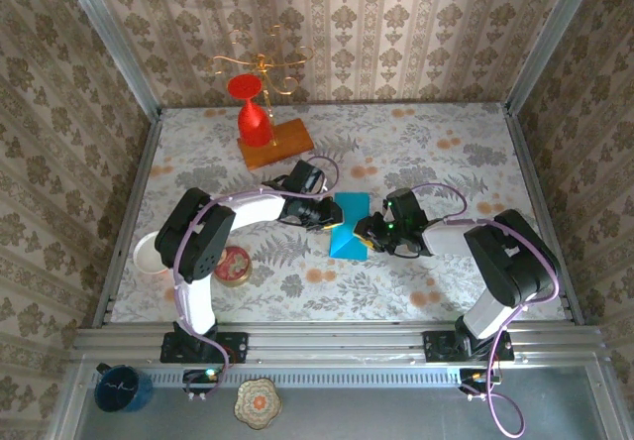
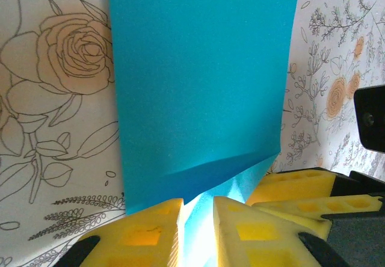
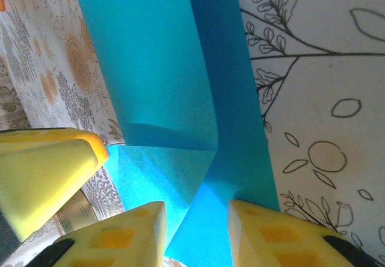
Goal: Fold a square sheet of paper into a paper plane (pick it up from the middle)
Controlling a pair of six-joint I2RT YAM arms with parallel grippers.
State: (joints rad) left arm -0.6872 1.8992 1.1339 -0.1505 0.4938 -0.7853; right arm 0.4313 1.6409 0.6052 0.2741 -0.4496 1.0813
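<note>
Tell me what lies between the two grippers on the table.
The partly folded square sheet of paper lies between the left gripper and the right gripper, seen in the top external view.

The teal-blue square sheet of paper [image 1: 349,224], creased into overlapping flaps, lies front-right of the orange wooden block [image 1: 275,141], apart from it.

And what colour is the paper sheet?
The paper is plain teal-blue, clearest in the left wrist view.
</note>
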